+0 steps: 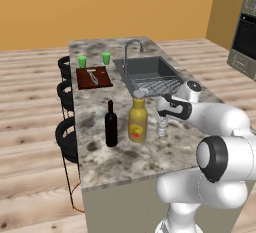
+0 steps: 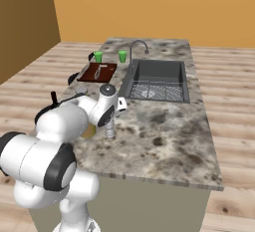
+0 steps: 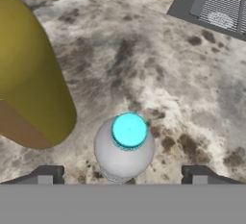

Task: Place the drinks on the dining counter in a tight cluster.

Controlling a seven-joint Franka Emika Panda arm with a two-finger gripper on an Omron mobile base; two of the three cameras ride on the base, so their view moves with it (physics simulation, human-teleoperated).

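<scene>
Three drinks stand close together on the dining counter (image 1: pixel 120 162). The black wine bottle (image 1: pixel 111 125) is on the left and the yellow juice bottle (image 1: pixel 138 120) in the middle. The small clear water bottle (image 1: pixel 161 127) with its blue cap is on the right. My gripper (image 1: pixel 163 118) hangs just over the water bottle. In the hand view the gripper (image 3: pixel 122 174) is open. Its fingertips (image 3: pixel 48 174) stand wide on either side of the water bottle (image 3: pixel 125 147) without touching it. The juice bottle (image 3: pixel 29 83) is close on the left.
The inset sink (image 1: pixel 150 74) with its faucet (image 1: pixel 131 47) lies behind the bottles. A red-brown cutting board (image 1: pixel 93 77) and two green cups (image 1: pixel 82 61) sit at the far end. Black stools (image 1: pixel 66 137) line the left side. The counter edge is near the front.
</scene>
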